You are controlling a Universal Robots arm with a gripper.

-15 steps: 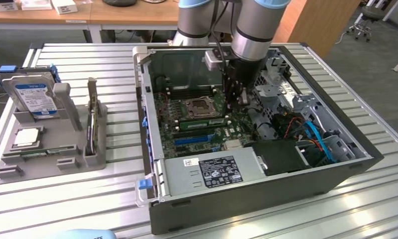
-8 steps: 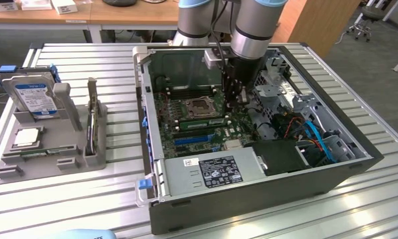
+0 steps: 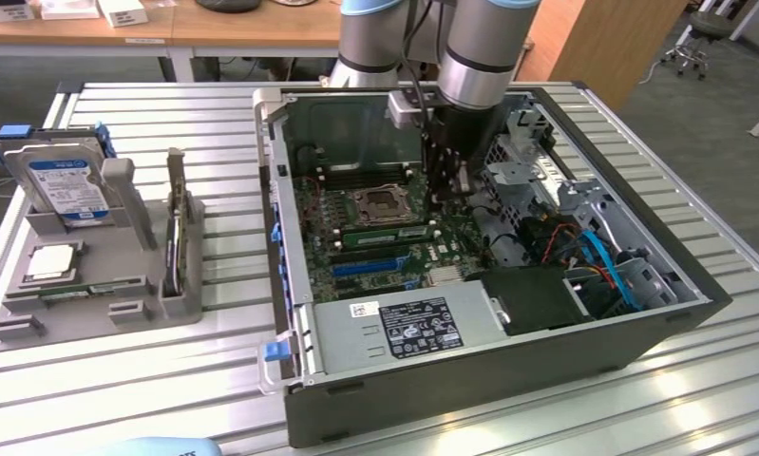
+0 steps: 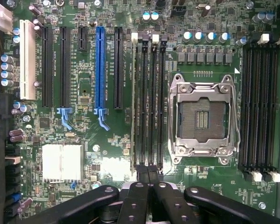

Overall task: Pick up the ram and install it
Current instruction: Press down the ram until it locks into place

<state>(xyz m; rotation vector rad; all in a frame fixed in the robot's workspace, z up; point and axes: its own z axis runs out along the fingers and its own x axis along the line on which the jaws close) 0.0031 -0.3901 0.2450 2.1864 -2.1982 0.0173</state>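
The pincer (image 4: 148, 171) is fully closed, its two black fingertips pressed together with nothing between them, and it reaches down inside the open computer case (image 3: 506, 389) over the motherboard (image 4: 107, 140). The ram (image 3: 389, 233), a green stick, stands on edge in the bank of memory slots (image 4: 149, 102) that runs straight away from the fingertips, its near end just beside them on the side away from the processor socket (image 4: 203, 116); whether they touch it I cannot tell
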